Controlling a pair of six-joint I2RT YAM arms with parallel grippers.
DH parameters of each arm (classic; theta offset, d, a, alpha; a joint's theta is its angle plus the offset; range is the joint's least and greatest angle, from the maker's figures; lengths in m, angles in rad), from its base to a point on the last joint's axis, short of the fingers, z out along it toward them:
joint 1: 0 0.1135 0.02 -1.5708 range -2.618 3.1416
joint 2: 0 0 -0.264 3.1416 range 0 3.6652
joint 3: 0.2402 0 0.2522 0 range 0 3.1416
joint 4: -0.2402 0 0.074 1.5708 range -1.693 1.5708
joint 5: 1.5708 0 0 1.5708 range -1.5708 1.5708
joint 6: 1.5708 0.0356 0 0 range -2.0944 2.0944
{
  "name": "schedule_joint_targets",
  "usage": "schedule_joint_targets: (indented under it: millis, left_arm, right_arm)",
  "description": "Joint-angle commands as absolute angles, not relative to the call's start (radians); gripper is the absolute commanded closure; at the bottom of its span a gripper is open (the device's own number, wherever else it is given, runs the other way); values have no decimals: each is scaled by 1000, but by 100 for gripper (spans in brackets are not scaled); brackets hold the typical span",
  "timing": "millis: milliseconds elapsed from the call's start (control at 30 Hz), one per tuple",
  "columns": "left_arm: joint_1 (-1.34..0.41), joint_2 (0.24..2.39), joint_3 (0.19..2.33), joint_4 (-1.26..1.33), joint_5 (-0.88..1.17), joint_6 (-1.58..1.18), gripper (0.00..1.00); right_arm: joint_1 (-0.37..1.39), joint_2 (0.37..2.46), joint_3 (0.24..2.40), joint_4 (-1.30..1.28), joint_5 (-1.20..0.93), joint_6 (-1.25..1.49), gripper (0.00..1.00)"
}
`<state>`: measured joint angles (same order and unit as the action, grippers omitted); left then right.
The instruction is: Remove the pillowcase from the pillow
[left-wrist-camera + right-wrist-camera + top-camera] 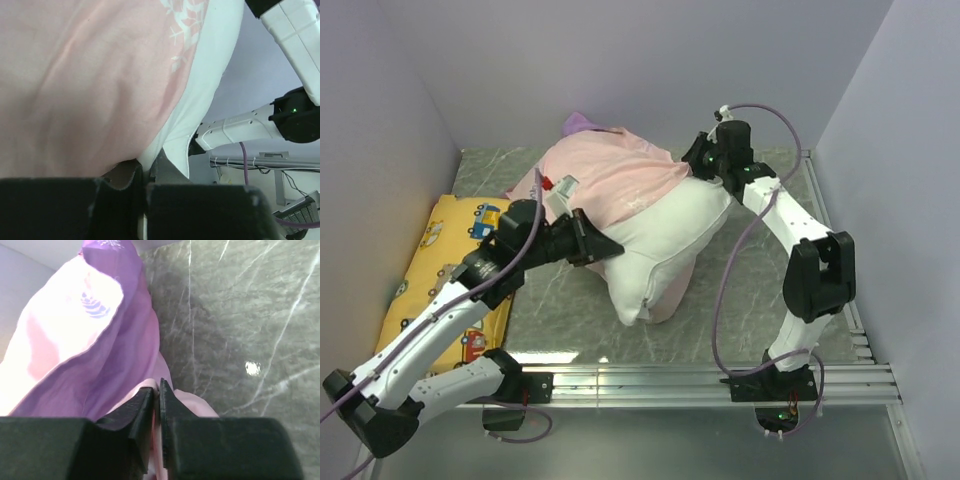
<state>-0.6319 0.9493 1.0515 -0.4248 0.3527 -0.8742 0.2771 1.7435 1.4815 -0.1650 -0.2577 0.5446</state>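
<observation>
Pink, inside-out pillowcase [610, 175] lies bunched over the far half of the white pillow [665, 245], in the middle of the surface [760, 290]. We see the right end effector [156, 405] clamped on the pillowcase's far right edge. Our left end effector [142, 182] is closed at the pillow's left side; what it pinches, we cannot tell.
</observation>
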Motion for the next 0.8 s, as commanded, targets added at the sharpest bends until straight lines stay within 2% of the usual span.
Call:
schedule_joint_targets:
  millis: [0, 33, 133, 167, 267, 533, 767]
  left_arm:
    - [-725, 960, 999, -198, 502, -972, 100]
    - [-748, 975, 959, -174, 488, -976, 100]
    - [-819, 1054, 888, -69, 437, -1005, 100]
    - [-846, 1099, 870, -27, 434, -1011, 100]
    - [-893, 1212, 847, 66, 407, -1019, 100]
    - [-926, 1509, 971, 172, 408, -1000, 100]
    - [-939, 1724, 1138, 160, 422, -977, 99]
  right_arm:
    - [290, 1833, 1558, -164, -259, 522, 78]
    - [291, 1860, 1568, -175, -274, 514, 76]
    - [282, 1882, 1581, -202, -261, 505, 61]
    - [276, 1888, 1592, -225, -241, 500, 52]
    - [246, 1910, 1672, -357, -160, 509, 38]
    - [207, 1844, 1831, -616, -81, 482, 24]
    - [206, 1655, 1681, -583, -115, 534, 18]
